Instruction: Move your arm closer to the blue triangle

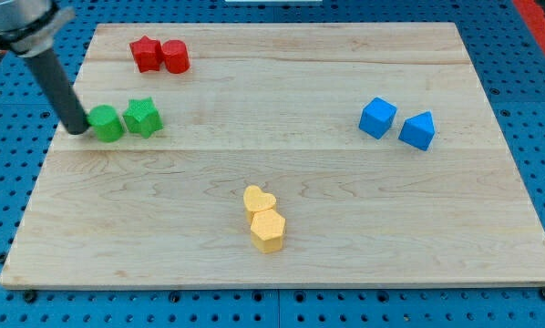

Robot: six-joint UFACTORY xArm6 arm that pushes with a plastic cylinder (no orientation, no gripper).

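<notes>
While arm sits far view-left, pale wooden board point(282, 237) spans frame. Dark rod, no fingers, nothing grasped; my tip point(77, 130) touching green cylinder block point(107, 124). Blue triangle block point(417, 130) well apart toward view's right, beside blue cube point(377, 117). Green star block point(143, 117) stands just beyond cylinder, likely in path.
</notes>
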